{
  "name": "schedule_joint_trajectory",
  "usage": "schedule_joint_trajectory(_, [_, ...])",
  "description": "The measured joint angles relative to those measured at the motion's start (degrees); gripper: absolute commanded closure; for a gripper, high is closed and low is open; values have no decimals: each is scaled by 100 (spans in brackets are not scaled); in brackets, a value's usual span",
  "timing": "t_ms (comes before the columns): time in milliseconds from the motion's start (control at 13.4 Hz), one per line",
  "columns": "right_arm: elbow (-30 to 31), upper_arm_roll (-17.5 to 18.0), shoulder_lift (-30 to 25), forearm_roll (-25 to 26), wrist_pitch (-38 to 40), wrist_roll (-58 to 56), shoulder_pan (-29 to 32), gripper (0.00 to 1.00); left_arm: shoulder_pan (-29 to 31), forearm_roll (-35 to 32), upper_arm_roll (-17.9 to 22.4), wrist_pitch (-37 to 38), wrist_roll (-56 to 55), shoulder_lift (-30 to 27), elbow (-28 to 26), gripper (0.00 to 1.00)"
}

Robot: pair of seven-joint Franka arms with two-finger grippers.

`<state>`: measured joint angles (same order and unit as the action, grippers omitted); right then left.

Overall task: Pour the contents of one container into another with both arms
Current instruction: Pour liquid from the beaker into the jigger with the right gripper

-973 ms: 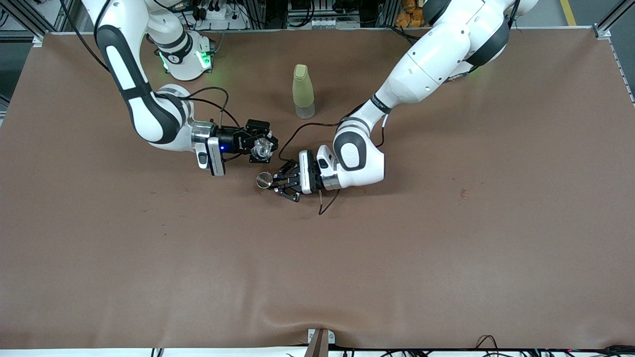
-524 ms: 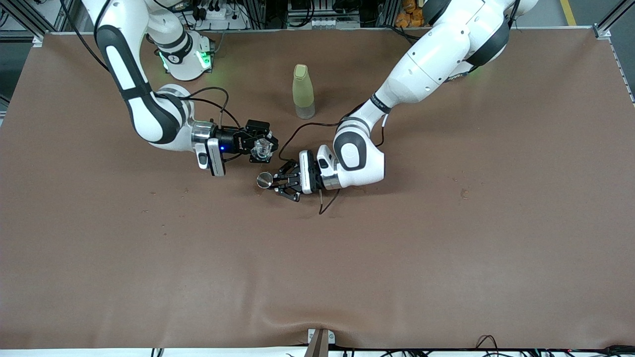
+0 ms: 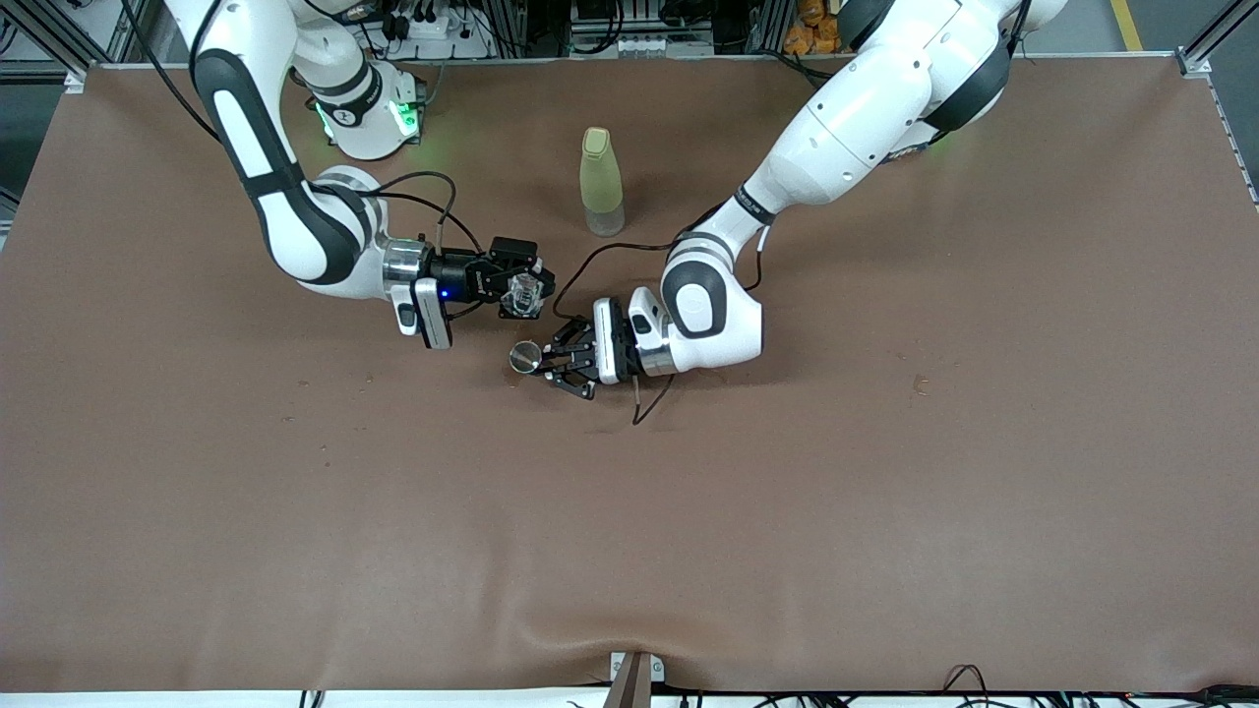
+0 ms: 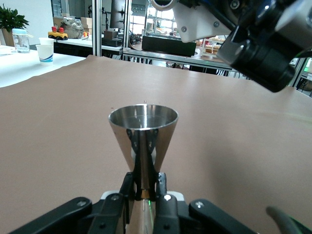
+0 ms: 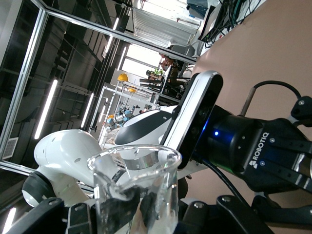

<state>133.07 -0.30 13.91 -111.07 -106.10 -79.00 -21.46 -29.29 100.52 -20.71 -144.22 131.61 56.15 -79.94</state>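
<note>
My right gripper (image 3: 521,293) is shut on a clear glass beaker (image 3: 523,291), which hangs tilted well above the table. In the right wrist view the beaker (image 5: 138,187) stands between the black fingers (image 5: 122,207). Beside it, my left gripper (image 3: 539,360) is shut on the narrow waist of a steel cone-shaped cup (image 3: 523,357), which is upright with its mouth open. In the left wrist view the steel cup (image 4: 143,131) rises from the gripper (image 4: 145,187), with the right arm's gripper (image 4: 263,46) just above it. I cannot tell what either vessel contains.
A yellow-green bottle (image 3: 601,182) with its cap on stands upright, farther from the front camera than both grippers. A black cable (image 3: 644,408) trails from the left wrist onto the brown table cover (image 3: 885,472).
My right gripper and the beaker have barely moved. The left gripper and cup have barely moved.
</note>
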Motion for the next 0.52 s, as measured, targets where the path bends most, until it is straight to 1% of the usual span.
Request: schedule_joint_trajectory(524, [45,10,0,-1,0,544,0,100,0,0,0,0,0,0,-18,100])
